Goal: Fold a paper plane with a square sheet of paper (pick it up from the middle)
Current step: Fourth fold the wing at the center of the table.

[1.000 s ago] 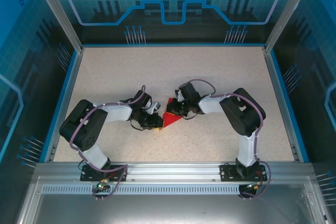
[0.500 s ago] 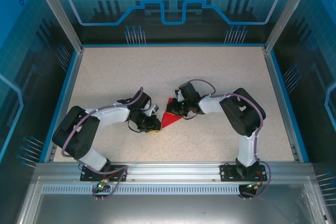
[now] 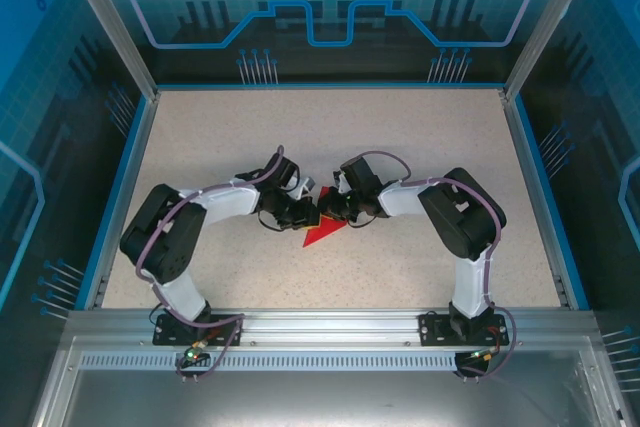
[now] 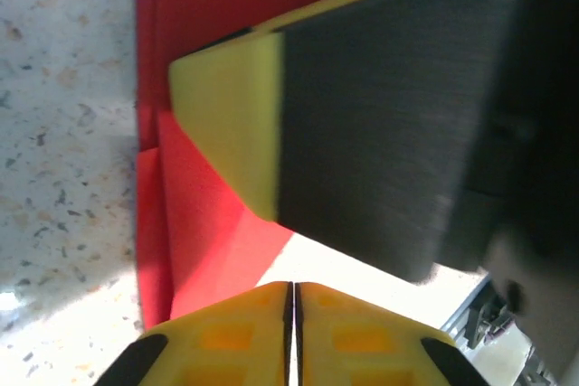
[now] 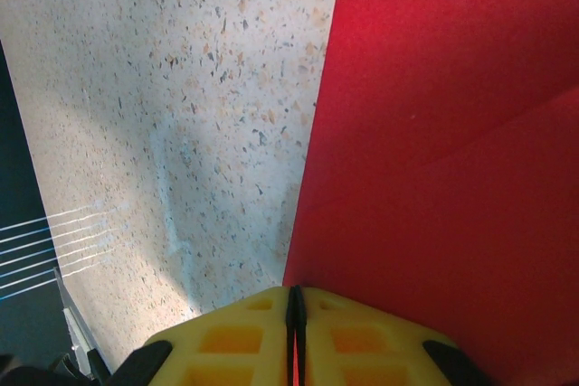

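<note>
The square sheet of paper [image 3: 322, 233], bright red and folded into a wedge that points down-left, lies mid-table between both arms. My right gripper [image 3: 327, 209] is at its upper edge. In the right wrist view its yellow jaws [image 5: 294, 294] are slightly open at the paper's edge [image 5: 452, 133], with red showing in the slit. My left gripper [image 3: 308, 213] sits just left of it, nearly tip to tip. Its jaws [image 4: 292, 288] are pressed together with nothing seen between them, and the red folds [image 4: 199, 223] lie ahead and to the left. The right gripper's finger [image 4: 362, 115] looms over the paper.
The speckled beige table [image 3: 400, 147] stretches wide behind and to both sides of the arms. A blue rim [image 3: 128, 187] and clear enclosure walls bound it. An aluminium rail [image 3: 330, 322] runs along the near edge by the arm bases.
My left gripper has swung up and right from the paper's lower-left corner to beside the right gripper, and its jaws have closed. The paper's lower tip now lies uncovered. The right arm held still.
</note>
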